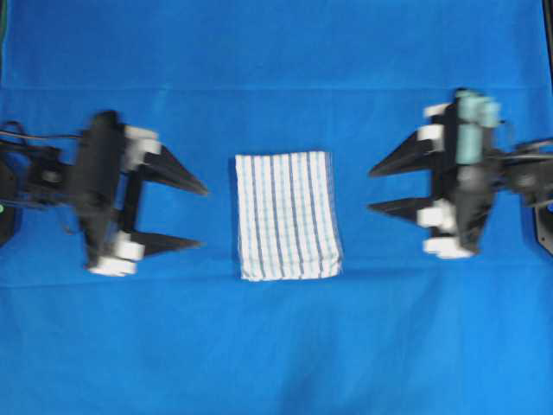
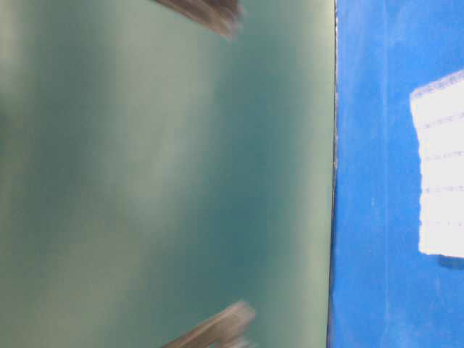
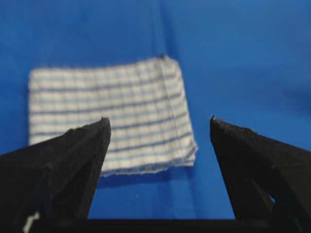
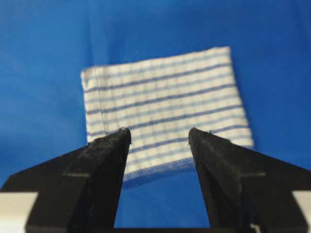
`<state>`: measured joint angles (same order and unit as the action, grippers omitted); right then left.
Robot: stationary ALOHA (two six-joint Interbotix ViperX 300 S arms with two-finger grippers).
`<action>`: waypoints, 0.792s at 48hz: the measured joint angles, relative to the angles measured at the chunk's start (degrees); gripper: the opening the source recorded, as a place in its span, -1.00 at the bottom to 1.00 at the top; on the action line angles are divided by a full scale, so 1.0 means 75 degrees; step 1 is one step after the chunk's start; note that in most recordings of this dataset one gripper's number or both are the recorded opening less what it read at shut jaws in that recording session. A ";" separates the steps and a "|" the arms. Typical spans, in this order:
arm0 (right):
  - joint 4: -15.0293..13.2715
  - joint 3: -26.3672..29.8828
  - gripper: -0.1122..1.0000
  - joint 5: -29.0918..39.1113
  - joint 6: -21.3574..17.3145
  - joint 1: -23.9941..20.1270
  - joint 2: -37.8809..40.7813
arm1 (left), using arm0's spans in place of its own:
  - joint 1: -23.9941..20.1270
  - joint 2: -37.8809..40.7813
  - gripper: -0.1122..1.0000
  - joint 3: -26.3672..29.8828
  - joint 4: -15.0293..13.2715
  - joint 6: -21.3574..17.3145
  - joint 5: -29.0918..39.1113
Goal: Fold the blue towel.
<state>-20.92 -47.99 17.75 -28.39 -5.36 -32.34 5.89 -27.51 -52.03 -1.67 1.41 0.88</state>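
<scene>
Left gripper (image 1: 203,216) sits left of the cloth with jaws spread wide and nothing between them, clear of the fabric. Blue towel (image 1: 287,216) lies at the centre of the blue sheet (image 1: 276,346) as a compact striped rectangle with layered edges showing at its near side, so the folding looks done or close to it, with maybe a last tidy left. Right gripper (image 1: 371,188) is right of the towel, jaws also spread and empty, not touching it.
</scene>
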 measured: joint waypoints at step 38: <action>-0.0645 -0.3363 0.23 -0.0891 -0.0023 0.0199 -0.4418 | -0.0480 -0.5695 0.57 -0.3539 0.0012 -0.0199 -0.0094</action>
<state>-25.75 -73.21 11.07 -28.56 -3.87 -65.48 2.29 -70.22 -78.57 -1.58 -0.09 0.18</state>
